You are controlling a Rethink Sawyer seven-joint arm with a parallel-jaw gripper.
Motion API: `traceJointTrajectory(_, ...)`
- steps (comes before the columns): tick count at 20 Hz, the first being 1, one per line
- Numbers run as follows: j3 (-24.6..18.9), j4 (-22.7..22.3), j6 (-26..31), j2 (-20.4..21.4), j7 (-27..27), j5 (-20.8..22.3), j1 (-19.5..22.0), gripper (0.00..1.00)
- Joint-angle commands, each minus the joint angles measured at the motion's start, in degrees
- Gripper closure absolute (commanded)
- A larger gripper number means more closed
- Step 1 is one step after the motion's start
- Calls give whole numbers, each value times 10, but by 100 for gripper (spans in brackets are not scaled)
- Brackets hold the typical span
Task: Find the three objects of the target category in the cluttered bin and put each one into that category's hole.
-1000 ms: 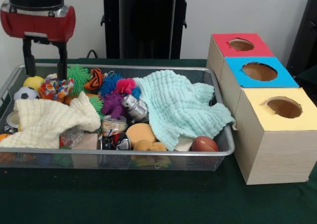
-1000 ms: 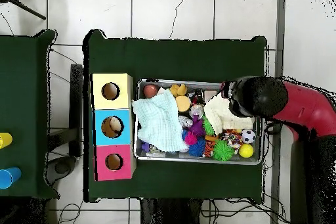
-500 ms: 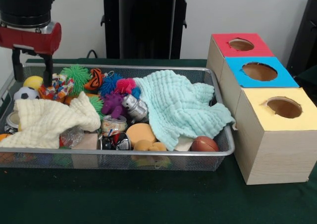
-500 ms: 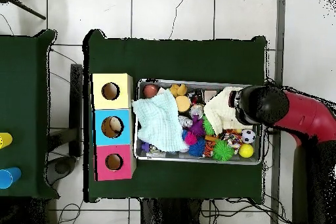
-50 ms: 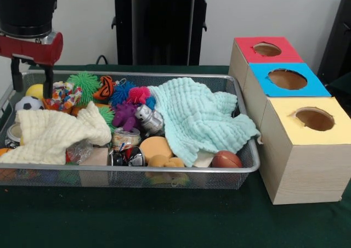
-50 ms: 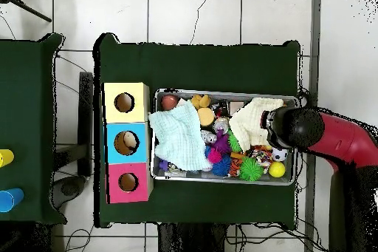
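While our gripper hangs with fingers spread and empty in front of the yellow ball at the bin's far corner, we judge descending risks snagging the mesh wall or the adjacent cream cloth.

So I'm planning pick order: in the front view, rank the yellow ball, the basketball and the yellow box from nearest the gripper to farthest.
1. Yellow ball, behind the open gripper's fingers, bin's left end.
2. Basketball, bin's front right corner.
3. Yellow box, outside the bin, far right.
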State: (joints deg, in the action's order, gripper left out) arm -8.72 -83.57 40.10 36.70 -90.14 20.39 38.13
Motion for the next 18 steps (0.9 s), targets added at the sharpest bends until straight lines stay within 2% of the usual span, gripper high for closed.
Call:
traceJointTrajectory(1,8,-87,-53,-26,-87,-3,1,0)
traceJointTrajectory(12,40,-156,-120,-5,-126,-16,-29,0)
traceJointTrajectory(15,50,-142,-118,-19,-128,-23,-31,0)
traceJointTrajectory(18,53,-141,-129,-51,-132,-37,-21,0)
